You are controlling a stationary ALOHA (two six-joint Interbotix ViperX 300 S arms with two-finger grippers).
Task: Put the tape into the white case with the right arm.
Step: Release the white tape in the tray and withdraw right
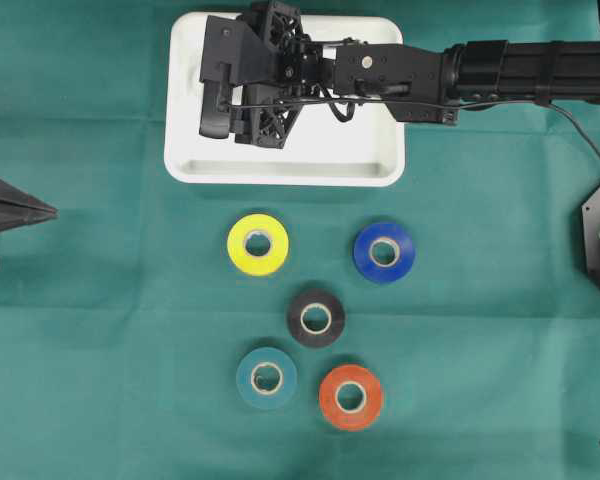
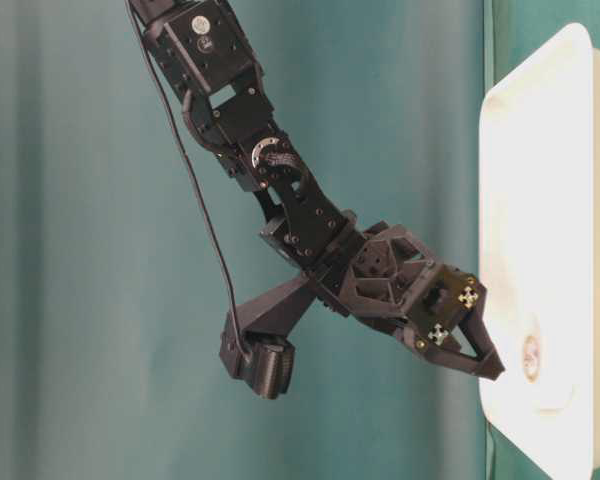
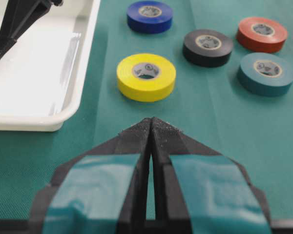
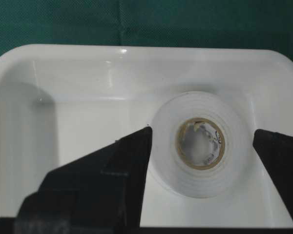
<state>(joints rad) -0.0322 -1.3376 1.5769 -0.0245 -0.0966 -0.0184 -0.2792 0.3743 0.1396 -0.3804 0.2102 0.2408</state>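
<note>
Over the white case point(image 1: 380, 170), near the top of the green surface point(image 1: 130, 380), the right gripper point(image 4: 200, 141) hangs with its two black fingers point(image 4: 122, 165) spread wide. A white tape roll point(image 4: 201, 144) lies flat on the floor of the case between those fingers, close to the far wall, its brown core facing up. One finger seems to stand clear of the roll and the other is at the frame's edge, so the tape looks let go rather than held, though a light touch on the near side cannot be ruled out.

Five more rolls lie outside the case on the surface: yellow point(image 1: 257, 243), blue point(image 1: 384, 251), black point(image 1: 315, 317), teal point(image 1: 266, 377) and red point(image 1: 350, 396). The left gripper point(image 3: 151, 127), banded in teal, rests at the left edge with its fingers pressed together, holding nothing.

The step in hand appears to be the release. To finish it well, the right arm should keep its fingers wide and lift straight up, so neither tip drags the roll or catches the raised rim. Any sideways sweep should wait until the fingertips are above the rim.
</note>
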